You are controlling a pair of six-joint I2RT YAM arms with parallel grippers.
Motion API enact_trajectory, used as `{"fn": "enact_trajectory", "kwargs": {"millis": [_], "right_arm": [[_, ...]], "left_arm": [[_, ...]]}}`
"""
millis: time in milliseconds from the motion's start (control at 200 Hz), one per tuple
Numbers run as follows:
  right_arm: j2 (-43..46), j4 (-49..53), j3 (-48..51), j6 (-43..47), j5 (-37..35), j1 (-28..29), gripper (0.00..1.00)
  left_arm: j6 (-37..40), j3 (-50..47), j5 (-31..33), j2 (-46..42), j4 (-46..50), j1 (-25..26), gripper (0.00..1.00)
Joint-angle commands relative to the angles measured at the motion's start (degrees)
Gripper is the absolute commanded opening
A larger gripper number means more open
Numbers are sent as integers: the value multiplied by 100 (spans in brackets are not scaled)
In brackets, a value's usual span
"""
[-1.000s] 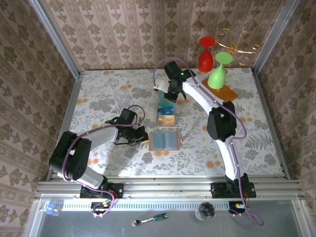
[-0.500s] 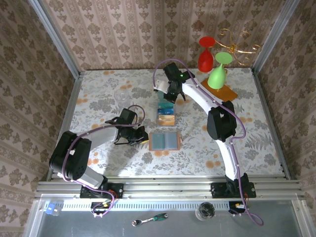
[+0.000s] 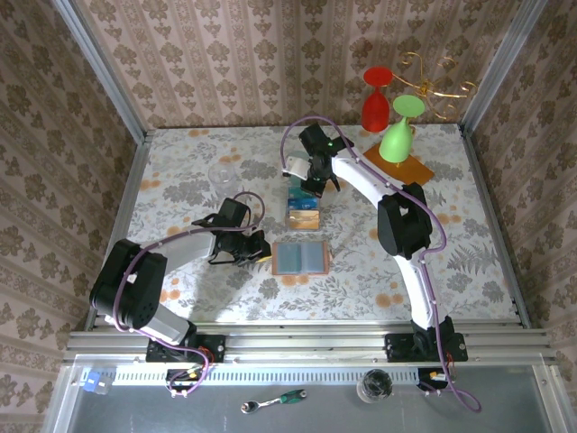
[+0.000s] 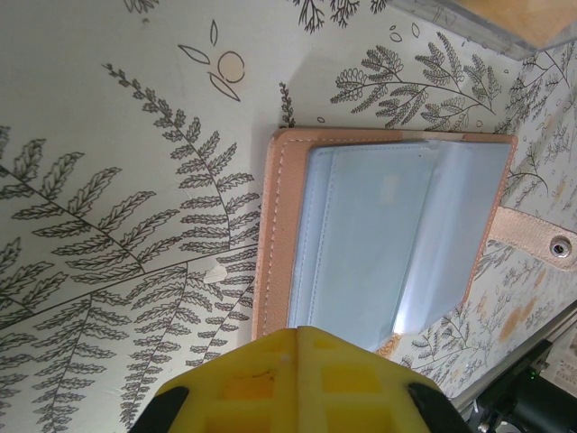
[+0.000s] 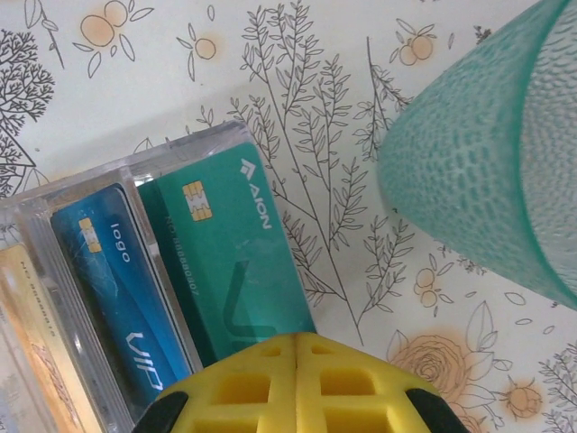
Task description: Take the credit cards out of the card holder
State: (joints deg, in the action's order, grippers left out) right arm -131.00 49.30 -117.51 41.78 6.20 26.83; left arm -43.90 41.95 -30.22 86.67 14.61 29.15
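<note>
With the cards (image 3: 304,209) lying in the tray (image 5: 135,162) at 12 o'clock of the open, empty-looking holder (image 3: 299,258), we'd lift the shut, empty right gripper (image 3: 311,180) straight up clear of the cup (image 5: 487,153), then draw the shut, empty left gripper (image 3: 259,250) away toward 9 o'clock.

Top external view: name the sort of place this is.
Likely a staged robot test booth: wallpapered panels in metal framing, left arm and right arm bolted to a rail, floral table.
</note>
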Motion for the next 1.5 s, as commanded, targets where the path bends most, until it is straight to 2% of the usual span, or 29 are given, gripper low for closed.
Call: {"fn": "enact_trajectory", "kwargs": {"millis": [0,350,620,855,1155,1335,1495], "right_arm": [[27,56,42,-12,215,-2,2],[515,-309,180,-272,94,-4,3],[1301,-752,1088,-1004,327,72,5],[2168,-1400,2258,-2654,515,249,7],[2965,-2043,3556,-5495,735,555,10],[3259,-2194,4134,-6726,1001,791,10],[3328,-2331,4533,-7350,1287,987,11]], "left_arm": [[-61,-38,-17,-26,82,-55,2],[-70,-73,-27,-34,-11,-49,2],[-66,-159,-80,86,-264,-49,2],[-30,-314,-124,165,-497,-49,2],[-81,-537,-193,202,-807,20,1],[-148,-557,-162,153,-872,126,0],[-159,-524,-142,230,-915,205,0]]}}
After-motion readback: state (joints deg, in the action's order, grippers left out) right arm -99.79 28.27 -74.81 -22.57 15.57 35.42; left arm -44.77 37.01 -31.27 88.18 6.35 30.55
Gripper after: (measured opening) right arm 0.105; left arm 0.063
